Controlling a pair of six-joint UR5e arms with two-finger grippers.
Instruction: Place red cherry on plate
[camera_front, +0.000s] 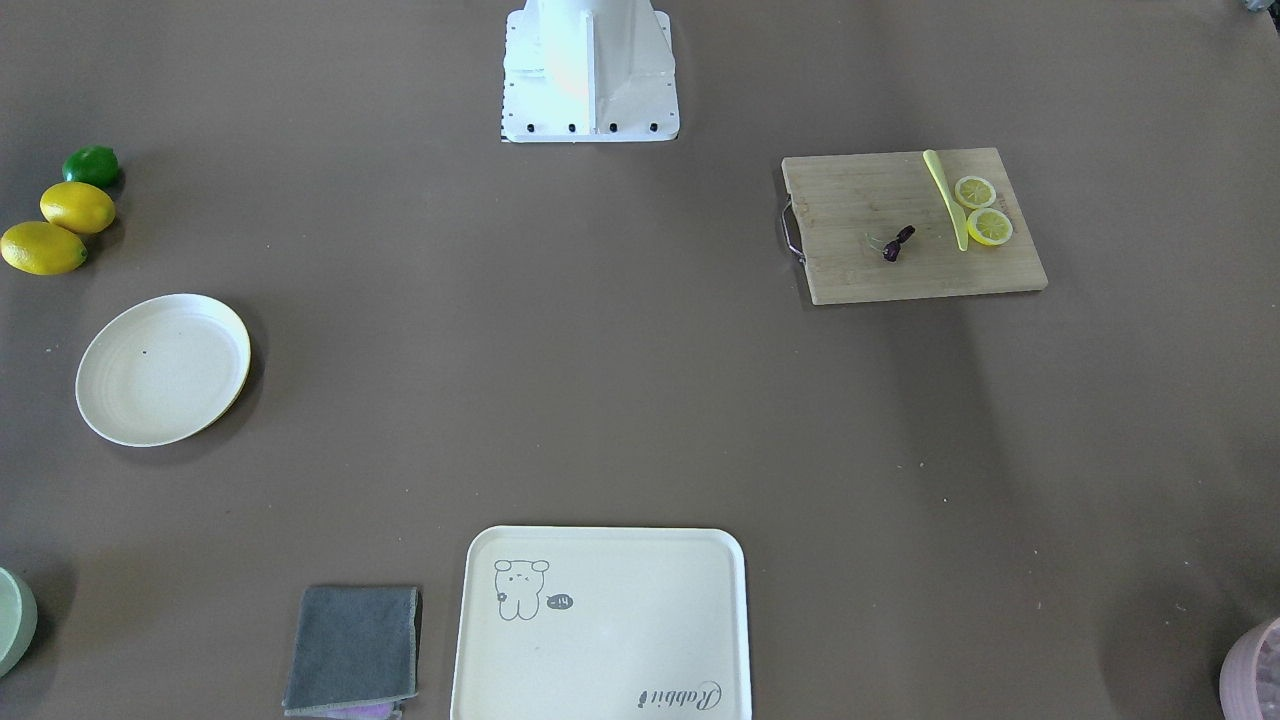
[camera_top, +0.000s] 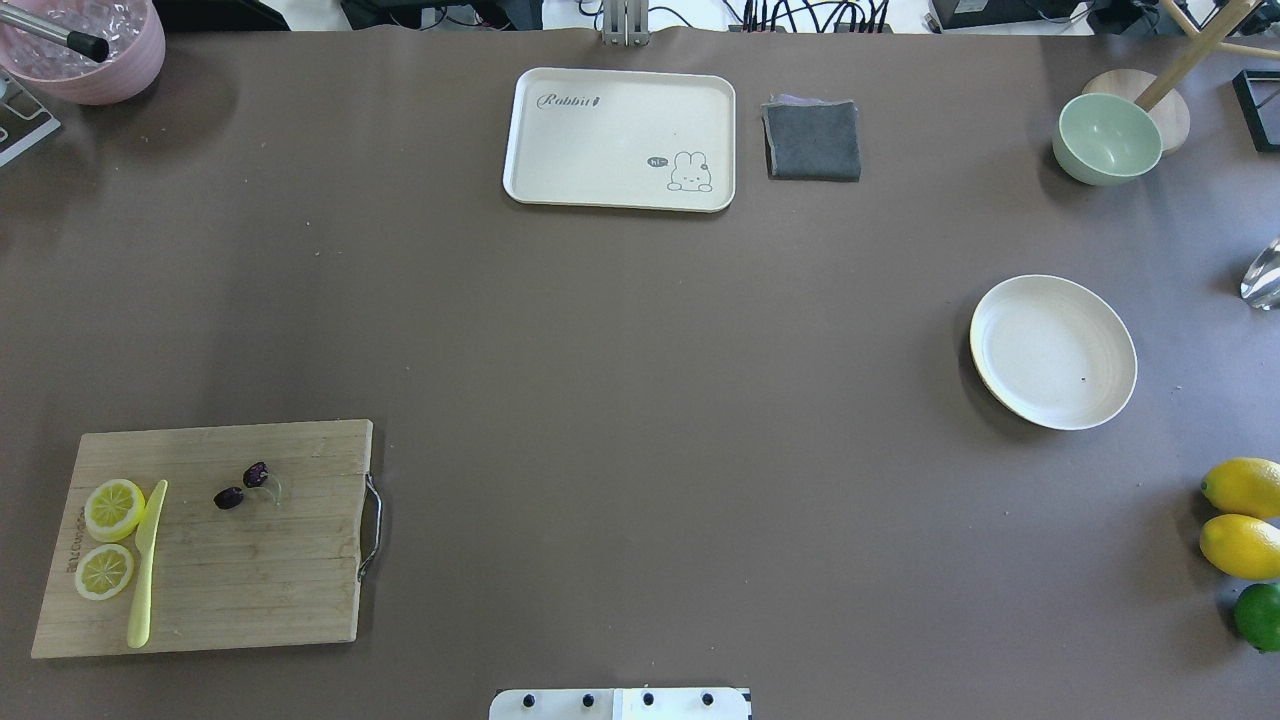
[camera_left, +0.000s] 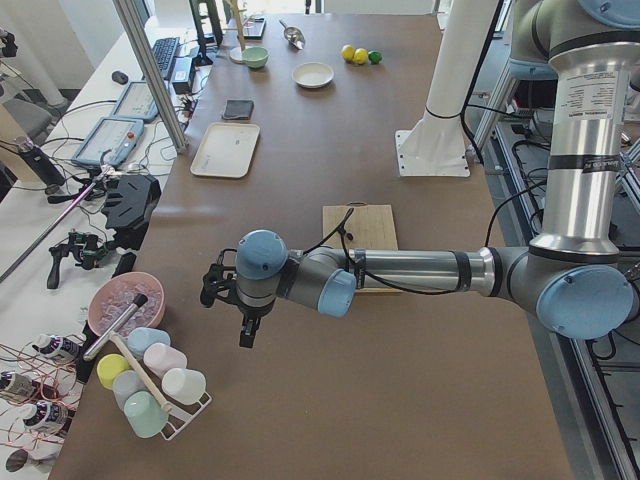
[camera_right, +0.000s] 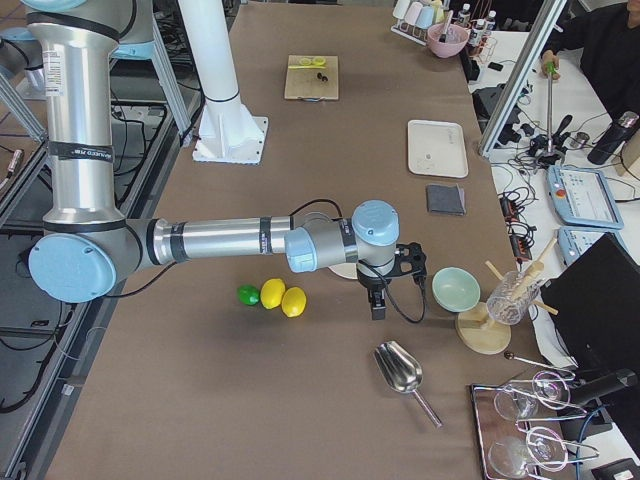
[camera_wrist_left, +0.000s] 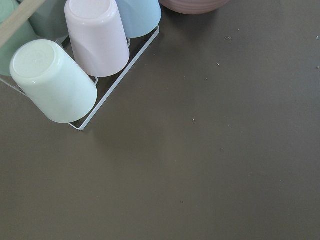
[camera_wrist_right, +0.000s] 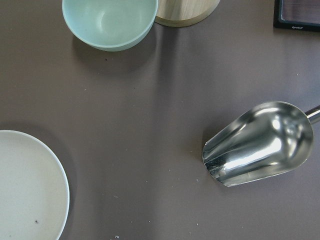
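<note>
- The left gripper (camera_left: 246, 332) hangs nose-down over bare table by the cup rack (camera_wrist_left: 75, 75). Only the side view catches it, so I can't tell how far open it is, but it holds nothing.
- The right gripper (camera_right: 378, 302) hangs between the plate (camera_top: 1053, 352) and the scoop (camera_wrist_right: 257, 142). I can't tell how far open it is either, but it is empty too.
- The cherry (camera_top: 243, 485) lies on the board (camera_top: 220, 580), towards the handle side and apart from the knife (camera_top: 146, 565) and the slices (camera_top: 110, 540).
- The plate sits bare on the robot's right, well apart from the board.
- The left arm looks the nearer one for the pick.
- I'd bring it straight down over the pair, with the fingers straddling one fruit or the spot where the stems meet.
- The fruit is tiny and round, so a skewed close would likely flick it away; shut gently.
- It's a long carry across, so let go low over the plate's middle; the rim is shallow.
</note>
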